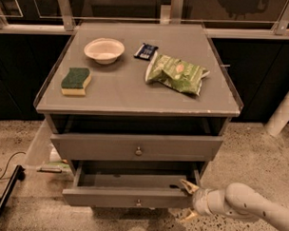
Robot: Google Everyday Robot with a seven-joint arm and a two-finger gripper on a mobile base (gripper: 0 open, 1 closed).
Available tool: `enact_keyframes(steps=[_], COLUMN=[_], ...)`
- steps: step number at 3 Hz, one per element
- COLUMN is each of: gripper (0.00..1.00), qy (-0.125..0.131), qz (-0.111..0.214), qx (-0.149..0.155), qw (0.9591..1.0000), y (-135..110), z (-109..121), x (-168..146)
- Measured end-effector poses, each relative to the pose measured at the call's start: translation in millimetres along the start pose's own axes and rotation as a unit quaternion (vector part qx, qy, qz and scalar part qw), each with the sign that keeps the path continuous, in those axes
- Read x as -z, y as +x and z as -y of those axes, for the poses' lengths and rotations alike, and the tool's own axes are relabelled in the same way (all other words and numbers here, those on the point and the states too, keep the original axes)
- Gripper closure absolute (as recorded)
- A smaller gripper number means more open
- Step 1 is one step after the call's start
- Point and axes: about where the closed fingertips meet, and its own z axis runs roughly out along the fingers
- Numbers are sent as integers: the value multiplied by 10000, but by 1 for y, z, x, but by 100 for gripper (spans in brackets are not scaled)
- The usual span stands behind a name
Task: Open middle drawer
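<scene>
Cream two-finger gripper (190,201) at R end of wide grey flat-front middle drawer (108,198), pulled out; fingers apart, upper tip touching front.

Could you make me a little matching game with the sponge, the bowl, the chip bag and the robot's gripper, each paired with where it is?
1 green sponge
2 white bowl
3 green chip bag
4 gripper

A at the right end of the pulled-out middle drawer front
B cabinet top, back left
C cabinet top, front left
D cabinet top, right side

Pairs: 1-C, 2-B, 3-D, 4-A.
</scene>
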Motion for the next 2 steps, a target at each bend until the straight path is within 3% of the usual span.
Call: enact_keyframes(steps=[2], gripper=[66], qy=[0], qz=[0], qx=[0], qw=[10000], y=[0], z=[0], x=[0])
